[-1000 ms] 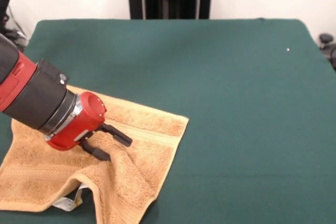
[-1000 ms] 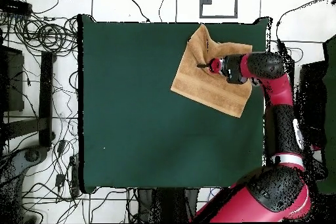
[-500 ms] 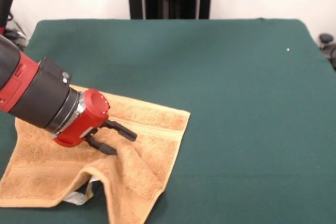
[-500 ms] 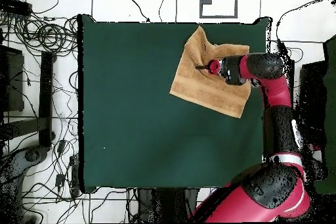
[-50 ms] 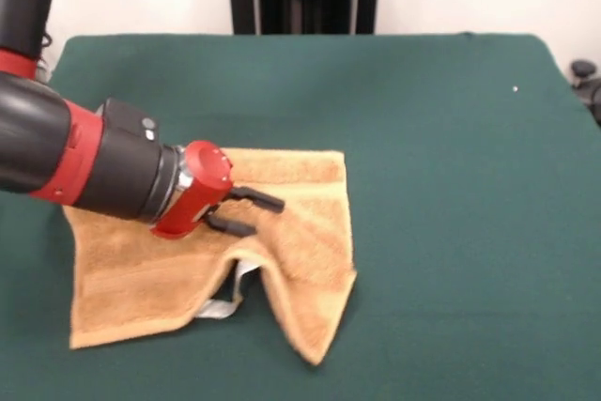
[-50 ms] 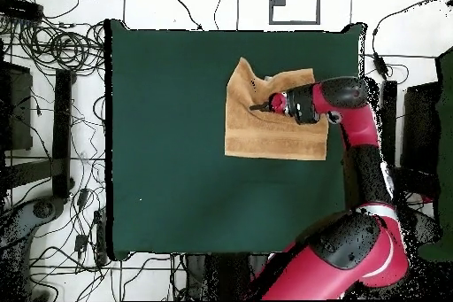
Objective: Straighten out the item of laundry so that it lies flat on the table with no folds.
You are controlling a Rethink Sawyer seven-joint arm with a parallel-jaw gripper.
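The item of laundry [image 5: 141, 269], an orange-tan towel, lies on the left part of the green table [image 5: 423, 138]. It is rumpled: a raised fold runs from its middle down to a lifted corner at the near right, and a white tag [image 5: 225, 305] shows under the fold. My gripper [image 5: 267, 217] lies low and nearly level over the towel's middle, its two black fingers [image 5: 255, 199] spread apart over a ridge of cloth. In the overhead view the towel [image 6: 265, 130] sits toward the upper right of the table [image 6: 177, 139], with the gripper [image 6: 255, 107] on its upper half.
A tiny white speck [image 5: 515, 89] lies on the felt at the far right. Green felt stretches wide to the right of the towel. Cables [image 6: 53, 50] lie on the floor beside the table in the overhead view.
The gripper has moved right and away from the near edge in the front view, dragging the towel with it. The towel has turned and its near-right corner has lifted.
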